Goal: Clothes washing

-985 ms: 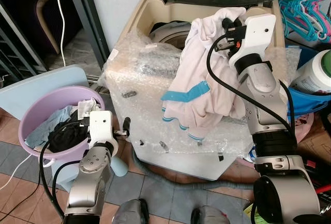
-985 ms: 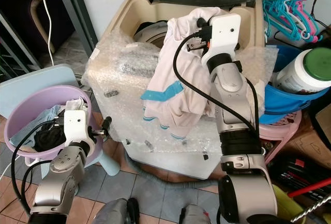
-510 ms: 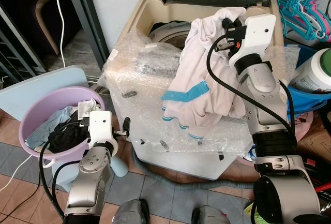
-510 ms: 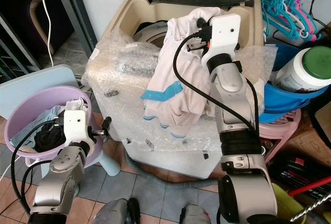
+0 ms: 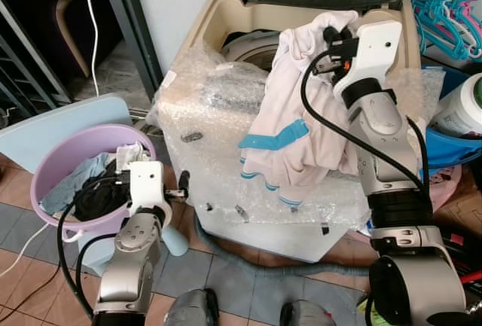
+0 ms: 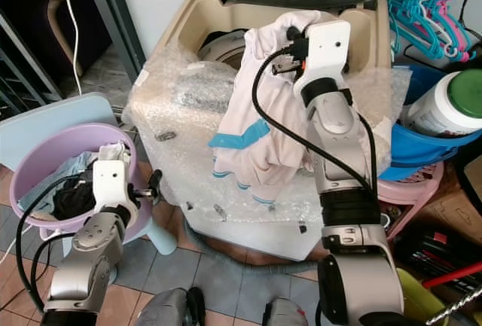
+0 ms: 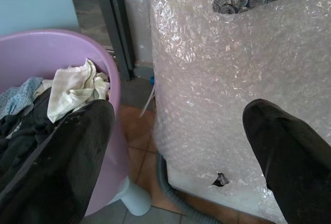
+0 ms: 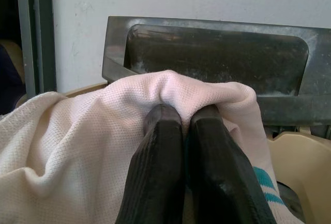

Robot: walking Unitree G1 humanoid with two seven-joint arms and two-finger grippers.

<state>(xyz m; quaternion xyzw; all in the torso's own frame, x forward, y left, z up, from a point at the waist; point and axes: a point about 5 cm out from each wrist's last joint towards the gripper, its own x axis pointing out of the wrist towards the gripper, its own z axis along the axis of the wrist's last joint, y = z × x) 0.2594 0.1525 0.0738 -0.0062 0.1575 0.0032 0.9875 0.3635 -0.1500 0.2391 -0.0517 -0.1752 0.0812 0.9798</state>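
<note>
A pale pink garment with teal trim (image 5: 297, 126) hangs from my right gripper (image 5: 334, 35), which is shut on its top fold above the washing machine's open tub (image 5: 245, 44). In the right wrist view the black fingers (image 8: 163, 146) pinch the pink fabric (image 8: 77, 151) in front of the raised dark lid (image 8: 217, 53). My left gripper (image 5: 183, 189) is low beside the purple laundry basin (image 5: 53, 168), open and holding nothing. The basin (image 7: 77, 53) holds dark, blue and white clothes (image 7: 72, 87).
The washing machine's front is wrapped in bubble wrap (image 5: 218, 153). A light blue stool (image 5: 45, 123) carries the basin. At the right are a blue basin (image 5: 452, 149), a white jar with green lid (image 5: 465, 106), and coloured hangers (image 5: 448, 10). A grey drain hose (image 5: 248, 249) lies on the tiled floor.
The whole picture has shifted slightly, so the camera moved. The right gripper still holds the garment in the same place over the tub; the left arm has not moved.
</note>
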